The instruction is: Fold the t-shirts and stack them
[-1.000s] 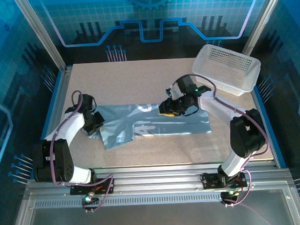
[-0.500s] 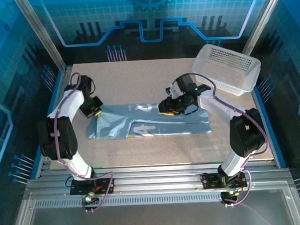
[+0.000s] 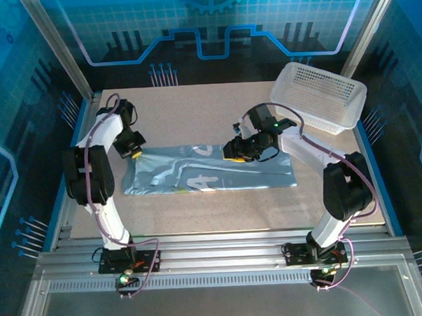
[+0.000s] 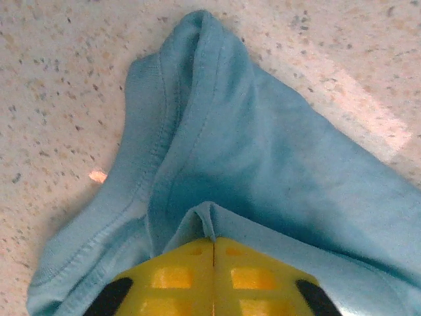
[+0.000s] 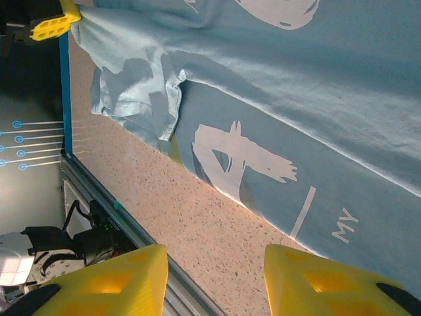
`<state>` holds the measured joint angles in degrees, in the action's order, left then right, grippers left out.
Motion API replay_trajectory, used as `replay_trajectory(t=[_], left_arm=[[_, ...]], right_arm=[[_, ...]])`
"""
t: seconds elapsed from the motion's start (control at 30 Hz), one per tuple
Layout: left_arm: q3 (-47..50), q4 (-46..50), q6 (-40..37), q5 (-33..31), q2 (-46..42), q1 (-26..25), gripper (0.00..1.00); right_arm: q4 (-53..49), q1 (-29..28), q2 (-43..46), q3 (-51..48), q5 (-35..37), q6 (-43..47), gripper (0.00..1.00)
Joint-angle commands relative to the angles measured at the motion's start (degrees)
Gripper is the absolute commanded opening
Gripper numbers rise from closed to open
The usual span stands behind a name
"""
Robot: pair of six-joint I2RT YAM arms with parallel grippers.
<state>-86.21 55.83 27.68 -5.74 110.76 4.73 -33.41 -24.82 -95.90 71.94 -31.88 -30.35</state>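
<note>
One t-shirt lies in a long band near the basket; left gripper nipped together on the end farthest from the basket; right gripper apart, over the nearer part; judged mid-fold; next: carry that end basketward, evenly.

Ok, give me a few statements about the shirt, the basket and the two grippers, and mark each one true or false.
1. The left gripper is pinched on a fold of the t-shirt. True.
2. The t-shirt lies inside the basket. False: it lies spread on the table, and the basket stands apart from it at the far right corner.
3. The right gripper is open with nothing between its fingers. True.
4. The print on the t-shirt is black. False: it is white.
</note>
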Motion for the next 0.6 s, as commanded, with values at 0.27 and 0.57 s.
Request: replay_trajectory(t=[0.27, 0.57], left_arm=[[8.07, -3.79, 8.18, -6.52, -14.67, -3.67, 0.48], [14.79, -12.94, 24.54, 6.95, -10.29, -5.19, 0.24]], right_arm=[[-3.32, 3.44, 2.38, -3.78, 8.44, -0.34, 0.43], [-13.07, 12.66, -5.98, 1.19, 19.60, 2.95, 0.37]])
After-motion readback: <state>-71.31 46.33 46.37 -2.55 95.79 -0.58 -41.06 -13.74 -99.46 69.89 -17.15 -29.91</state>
